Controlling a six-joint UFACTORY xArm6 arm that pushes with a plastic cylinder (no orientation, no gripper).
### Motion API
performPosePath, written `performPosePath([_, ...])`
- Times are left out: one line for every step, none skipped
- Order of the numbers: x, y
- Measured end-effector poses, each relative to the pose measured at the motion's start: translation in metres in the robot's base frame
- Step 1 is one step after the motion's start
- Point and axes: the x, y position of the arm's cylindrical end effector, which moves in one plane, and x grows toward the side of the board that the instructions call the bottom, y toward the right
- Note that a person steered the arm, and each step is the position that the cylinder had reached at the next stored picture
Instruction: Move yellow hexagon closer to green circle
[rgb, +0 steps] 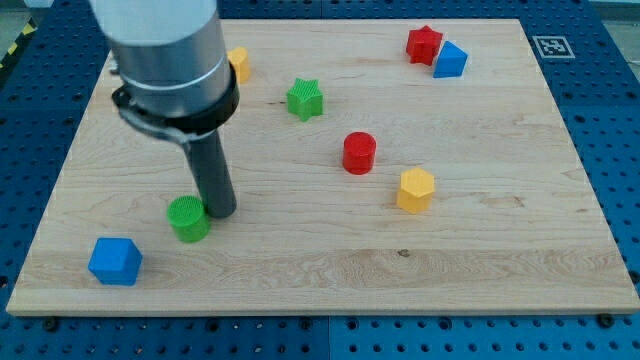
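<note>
The yellow hexagon (415, 190) sits right of the board's middle. The green circle (188, 218) sits at the lower left. My tip (221, 213) rests on the board right beside the green circle, at its right edge, seemingly touching it. The yellow hexagon is far off to the tip's right.
A red circle (359, 152) stands up and left of the hexagon. A green star (305, 99) is at the upper middle. A yellow block (239, 64) is partly hidden behind the arm. A red star (424, 44) and blue block (451, 61) are at the upper right. A blue block (115, 261) is at the lower left.
</note>
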Motion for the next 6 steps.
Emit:
performPosePath([0.018,-0.01])
performPosePath([0.021,-0.027])
performPosePath([0.021,0.013])
performPosePath([0.022,0.108])
performPosePath([0.034,0.211])
performPosePath([0.03,0.286])
